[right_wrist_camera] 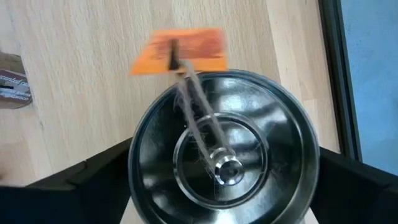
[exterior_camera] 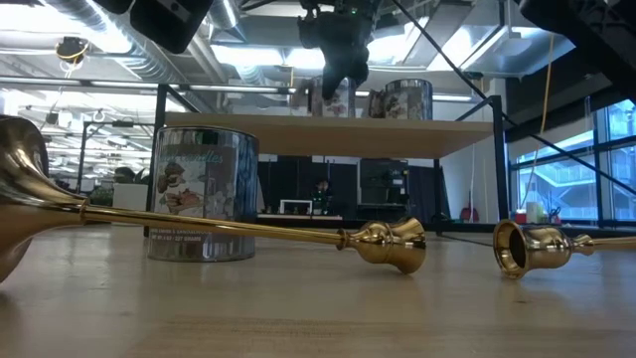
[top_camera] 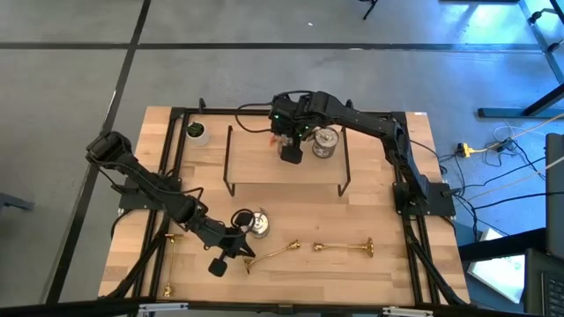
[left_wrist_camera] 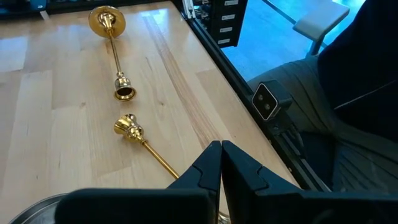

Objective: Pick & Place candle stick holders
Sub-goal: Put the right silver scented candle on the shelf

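Two gold sticks lie on the table near its front edge. One [top_camera: 275, 253] [left_wrist_camera: 138, 137] [exterior_camera: 229, 227] runs under my left gripper [top_camera: 242, 253] [left_wrist_camera: 221, 163], which is shut above its disc end. The other [top_camera: 344, 247] [left_wrist_camera: 113, 50] lies free to its right. A silvery cup [top_camera: 257, 225] [exterior_camera: 204, 194] stands on the table beside my left gripper. My right gripper [top_camera: 291, 154] [exterior_camera: 333, 85] is over the black rack's wooden shelf [exterior_camera: 318, 137], around a second silvery cup [right_wrist_camera: 224, 149]. A third cup [top_camera: 325, 143] [exterior_camera: 407, 99] stands on the shelf beside it. My left gripper comes slanting down over the gold stick's stem [left_wrist_camera: 177, 174] near its disc end. The shut fingers are clear of the stick. The stick's cup end [exterior_camera: 393, 244] lies on the table. My right gripper points down with one finger [right_wrist_camera: 93, 180] on each of two opposite sides of the cup's round wall [right_wrist_camera: 140, 168]. The cup is upright with its open top up, its bottom at the shelf.
A small white pot with a green plant [top_camera: 196, 132] stands at the far left. The black wire rack [top_camera: 286, 187] spans the table's middle. An orange tag on a string [right_wrist_camera: 177, 51] hangs from the cup between my right gripper's open fingers. Black frame rails [top_camera: 414, 238] run along both sides.
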Robot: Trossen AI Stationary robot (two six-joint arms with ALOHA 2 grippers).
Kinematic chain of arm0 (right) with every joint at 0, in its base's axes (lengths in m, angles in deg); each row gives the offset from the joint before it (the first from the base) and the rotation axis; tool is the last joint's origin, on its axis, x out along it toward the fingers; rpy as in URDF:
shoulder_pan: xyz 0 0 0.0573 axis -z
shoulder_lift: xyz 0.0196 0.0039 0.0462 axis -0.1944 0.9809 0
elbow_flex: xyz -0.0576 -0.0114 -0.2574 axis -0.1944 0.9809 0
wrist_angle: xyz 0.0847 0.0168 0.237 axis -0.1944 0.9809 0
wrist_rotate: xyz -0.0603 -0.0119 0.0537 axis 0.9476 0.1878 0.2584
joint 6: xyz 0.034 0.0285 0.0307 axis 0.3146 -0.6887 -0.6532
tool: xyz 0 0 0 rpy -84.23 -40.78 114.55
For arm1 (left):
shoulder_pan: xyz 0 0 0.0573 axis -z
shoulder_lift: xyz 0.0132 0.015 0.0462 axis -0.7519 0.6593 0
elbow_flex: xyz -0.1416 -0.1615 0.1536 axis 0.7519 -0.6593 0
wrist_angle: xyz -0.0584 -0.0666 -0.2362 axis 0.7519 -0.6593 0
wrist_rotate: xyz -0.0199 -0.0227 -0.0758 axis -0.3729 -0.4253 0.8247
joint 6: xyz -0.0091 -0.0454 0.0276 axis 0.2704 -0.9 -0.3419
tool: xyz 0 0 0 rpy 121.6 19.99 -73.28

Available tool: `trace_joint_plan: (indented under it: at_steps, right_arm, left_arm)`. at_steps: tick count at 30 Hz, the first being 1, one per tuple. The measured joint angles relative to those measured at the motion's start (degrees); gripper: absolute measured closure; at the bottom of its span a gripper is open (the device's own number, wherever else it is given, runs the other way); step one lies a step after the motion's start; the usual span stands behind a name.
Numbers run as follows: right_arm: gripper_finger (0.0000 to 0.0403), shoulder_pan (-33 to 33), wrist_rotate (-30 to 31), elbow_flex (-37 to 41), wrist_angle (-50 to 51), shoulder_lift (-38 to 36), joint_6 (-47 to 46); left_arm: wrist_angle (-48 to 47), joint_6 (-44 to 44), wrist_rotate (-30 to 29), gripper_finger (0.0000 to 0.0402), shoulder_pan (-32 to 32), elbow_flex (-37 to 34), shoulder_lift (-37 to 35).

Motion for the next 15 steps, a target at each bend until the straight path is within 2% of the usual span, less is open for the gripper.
trace_joint_plan:
  at_steps: [15]
  right_arm:
    - [0.0008, -0.4, 0.2, 0.0, 0.0, 0.0, 0.0]
  left_arm:
    - [0.0, 0.0, 0.0, 0.0396, 0.0, 0.0, 0.0]
